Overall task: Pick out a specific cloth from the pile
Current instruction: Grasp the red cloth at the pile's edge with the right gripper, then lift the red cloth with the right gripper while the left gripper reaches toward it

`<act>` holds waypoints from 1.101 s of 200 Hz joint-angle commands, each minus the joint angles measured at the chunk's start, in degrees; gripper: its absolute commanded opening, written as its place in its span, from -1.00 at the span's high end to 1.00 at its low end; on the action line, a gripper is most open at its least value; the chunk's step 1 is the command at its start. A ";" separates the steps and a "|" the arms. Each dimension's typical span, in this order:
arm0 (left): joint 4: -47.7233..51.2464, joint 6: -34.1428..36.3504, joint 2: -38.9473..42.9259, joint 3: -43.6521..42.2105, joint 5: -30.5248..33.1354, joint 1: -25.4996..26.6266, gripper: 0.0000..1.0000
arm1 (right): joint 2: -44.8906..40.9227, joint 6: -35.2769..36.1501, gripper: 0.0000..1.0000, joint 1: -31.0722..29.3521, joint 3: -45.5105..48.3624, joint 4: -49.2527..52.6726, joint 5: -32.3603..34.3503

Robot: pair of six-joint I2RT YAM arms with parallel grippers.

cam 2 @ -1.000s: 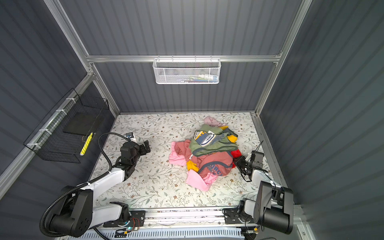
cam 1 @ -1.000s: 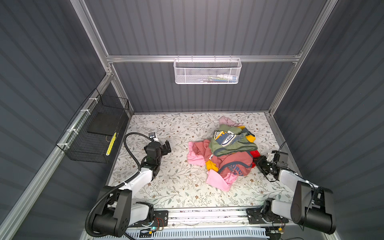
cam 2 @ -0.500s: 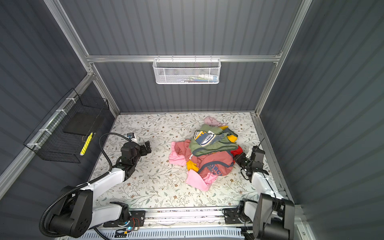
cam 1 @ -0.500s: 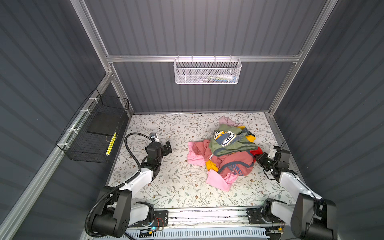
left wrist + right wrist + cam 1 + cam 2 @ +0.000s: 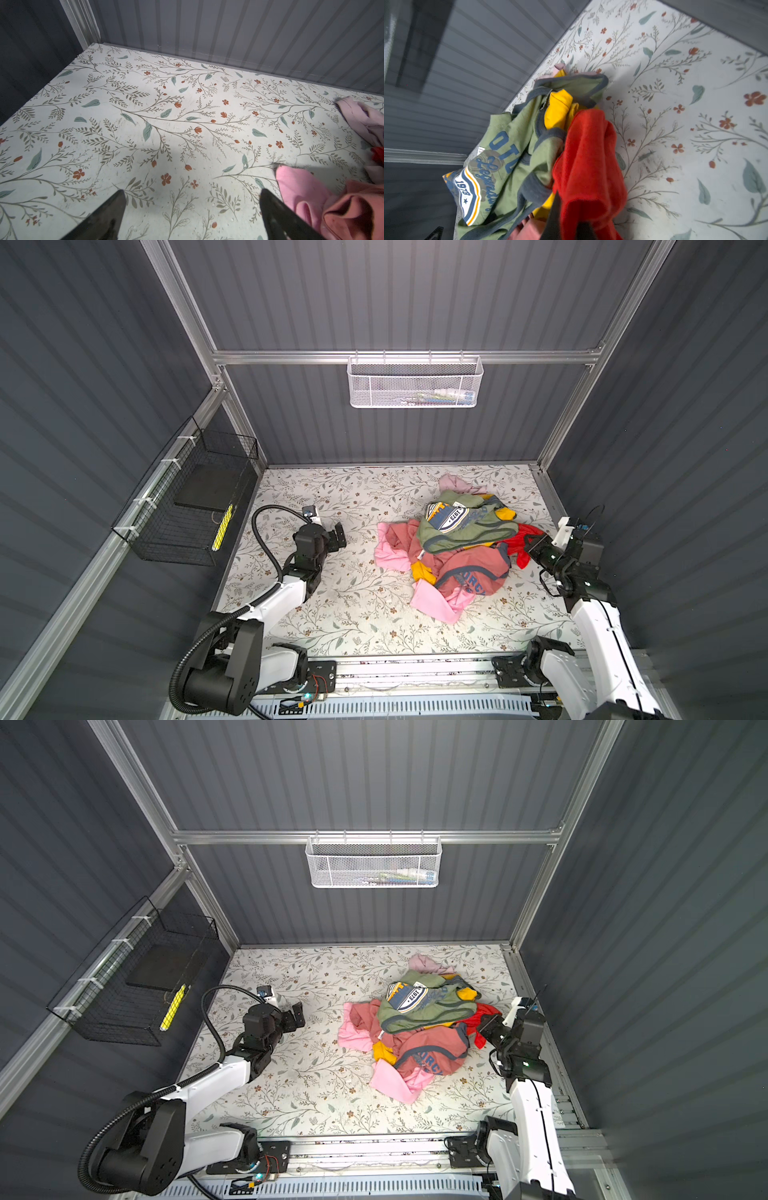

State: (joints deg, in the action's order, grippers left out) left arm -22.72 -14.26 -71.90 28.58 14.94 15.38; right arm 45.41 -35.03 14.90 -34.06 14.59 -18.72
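The cloth (image 5: 527,536) (image 5: 484,1012) is bright red-orange and pokes out of the right side of the pile (image 5: 455,549) (image 5: 419,1029), under the olive green shirt (image 5: 517,145) and beside mustard yellow fabric (image 5: 558,110). My right gripper (image 5: 530,545) (image 5: 485,1028) (image 5: 569,222) is shut on a fold of the cloth (image 5: 589,158), red fabric pinched between its dark fingers. My left gripper (image 5: 337,536) (image 5: 296,1015) (image 5: 192,199) is open over bare table left of the pile, holding nothing. A pink garment (image 5: 299,191) lies near its right finger.
The floral table (image 5: 353,601) is walled in by grey panels; the right wall stands close behind my right arm. A white mesh basket (image 5: 415,383) hangs on the back wall. A black wire basket (image 5: 187,506) hangs on the left wall.
My right gripper has shut on the red cloth and moved a little toward the back, drawing more red fabric out of the pile. The left arm has not moved.
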 commanded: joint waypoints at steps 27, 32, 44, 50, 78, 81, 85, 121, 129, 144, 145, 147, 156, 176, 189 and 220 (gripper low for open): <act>1.34 -0.44 -1.81 1.66 -0.72 1.14 -1.00 | -3.83 3.85 1.00 0.05 -8.76 5.31 4.85; 1.30 -0.46 -1.97 1.86 -0.75 1.30 -1.00 | -3.67 4.10 1.00 0.05 -9.51 5.56 4.54; 1.45 -0.34 -2.49 2.33 -0.79 1.74 -1.00 | -3.03 4.55 1.00 -0.04 -11.12 6.10 3.57; 1.45 -0.33 -2.75 2.55 -0.86 2.04 -1.00 | -2.72 4.79 1.00 -0.04 -11.94 6.30 3.17; 1.96 -0.24 -4.48 3.86 -0.83 4.11 -0.99 | -1.07 5.88 1.00 -0.21 -14.69 6.24 1.16; 1.98 -0.24 -4.68 3.99 -0.72 4.46 -1.00 | -0.84 5.93 1.00 -0.29 -15.03 6.31 0.83; 2.10 -0.31 -4.96 4.11 -0.67 4.91 -0.99 | -0.50 6.10 1.00 -0.49 -15.37 6.31 0.44; 2.24 -0.78 -8.03 6.52 1.09 10.19 -0.99 | 1.60 8.30 1.00 -6.69 -17.72 6.62 2.59; 2.25 -1.26 -8.80 7.04 1.02 11.35 -1.00 | 2.03 9.02 1.00 -8.49 -18.50 6.93 4.00; 2.21 -1.46 -10.06 8.35 0.86 14.04 -0.99 | 3.11 9.84 1.00 -10.91 -19.96 7.20 5.33; 2.23 -1.47 -10.13 8.39 0.87 14.19 -1.00 | 3.15 9.86 1.00 -11.06 -20.15 7.21 5.30; 2.24 -1.43 -10.28 8.55 0.94 14.62 -0.99 | 3.23 9.93 1.00 -11.21 -20.47 7.21 5.32; 2.41 -1.38 -10.91 9.52 0.90 16.35 -0.99 | 4.20 10.14 1.00 -11.87 -21.70 7.38 5.03; 3.07 -0.80 -11.77 11.66 0.85 20.90 -0.99 | 6.51 11.24 1.00 -12.93 -24.63 9.09 5.02; 4.26 0.14 -11.68 12.97 1.50 23.60 -0.99 | 7.99 11.77 1.00 -13.46 -25.96 9.40 4.79; 4.27 2.03 -9.42 14.48 1.64 29.01 -0.99 | 10.45 12.65 1.00 -15.02 -27.64 9.71 4.46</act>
State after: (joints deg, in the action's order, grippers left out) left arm -19.22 -14.37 -83.35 41.06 15.79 41.21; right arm 55.11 -24.27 1.13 -58.70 26.22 -14.48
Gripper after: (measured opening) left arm 0.997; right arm 0.060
